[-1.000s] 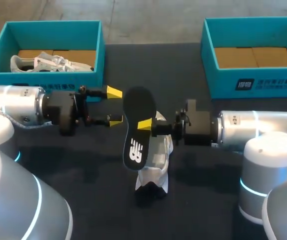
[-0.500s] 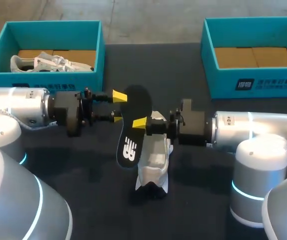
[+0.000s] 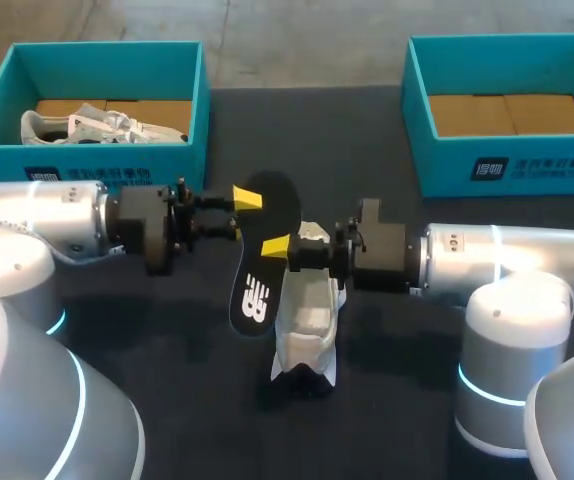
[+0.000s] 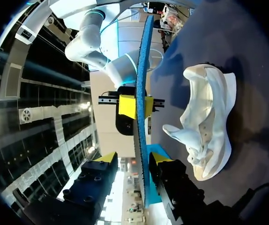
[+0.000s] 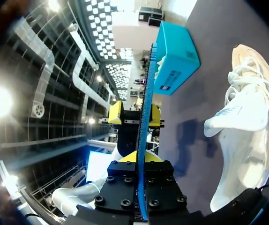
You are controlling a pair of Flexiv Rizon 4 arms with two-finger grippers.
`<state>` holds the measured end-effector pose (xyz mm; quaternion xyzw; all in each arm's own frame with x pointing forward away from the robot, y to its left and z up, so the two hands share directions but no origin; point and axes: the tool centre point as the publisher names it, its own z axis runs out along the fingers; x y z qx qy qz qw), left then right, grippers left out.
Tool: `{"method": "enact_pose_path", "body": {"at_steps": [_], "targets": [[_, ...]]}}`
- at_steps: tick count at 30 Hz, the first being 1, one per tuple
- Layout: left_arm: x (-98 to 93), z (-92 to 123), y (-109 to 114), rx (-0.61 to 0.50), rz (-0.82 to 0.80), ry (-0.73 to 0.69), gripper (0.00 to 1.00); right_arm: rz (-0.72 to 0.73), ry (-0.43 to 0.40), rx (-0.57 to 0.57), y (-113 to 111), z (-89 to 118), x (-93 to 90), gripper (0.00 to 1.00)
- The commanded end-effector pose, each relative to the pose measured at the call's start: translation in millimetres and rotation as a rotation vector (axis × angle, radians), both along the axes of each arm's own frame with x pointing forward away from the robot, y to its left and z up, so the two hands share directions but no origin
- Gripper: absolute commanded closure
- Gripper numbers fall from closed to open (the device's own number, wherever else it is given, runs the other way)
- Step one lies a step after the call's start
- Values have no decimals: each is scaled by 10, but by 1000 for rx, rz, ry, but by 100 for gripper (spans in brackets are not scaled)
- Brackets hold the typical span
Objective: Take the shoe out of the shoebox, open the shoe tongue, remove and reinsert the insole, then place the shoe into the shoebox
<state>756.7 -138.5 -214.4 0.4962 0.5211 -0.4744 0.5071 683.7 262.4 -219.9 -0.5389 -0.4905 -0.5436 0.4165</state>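
A white shoe [image 3: 307,325] lies near the middle of the dark table [image 3: 207,400]. At its 11 o'clock the black insole [image 3: 257,290] is held flat, with the right gripper [image 3: 277,246] clamped on it from 3 o'clock. From 9 o'clock, the left gripper [image 3: 241,214] has its fingers spread to either side of the insole's far end. Beyond, a teal shoebox [image 3: 87,160] at 10 o'clock holds a second shoe [image 3: 102,126]. Another shoebox [image 3: 527,165] sits at 2 o'clock.

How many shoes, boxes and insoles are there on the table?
White shoes: 2
Teal shoeboxes: 2
Black insole: 1
Total: 5
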Motion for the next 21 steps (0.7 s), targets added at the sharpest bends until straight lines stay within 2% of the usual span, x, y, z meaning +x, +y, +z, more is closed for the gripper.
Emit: {"method": "enact_pose_path", "body": {"at_steps": [1, 7, 13, 21], "targets": [[-21, -22, -47, 3, 12, -5, 60, -1, 3, -9, 26, 15, -3, 100], [-10, -45, -56, -1, 37, -11, 65, -1, 3, -9, 26, 15, -3, 100], [8, -76, -84, 3, 52, -10, 77, -1, 3, -9, 26, 15, -3, 100], [58, -101, -110, 10, 65, -14, 84, -1, 3, -9, 26, 15, -3, 100]]}}
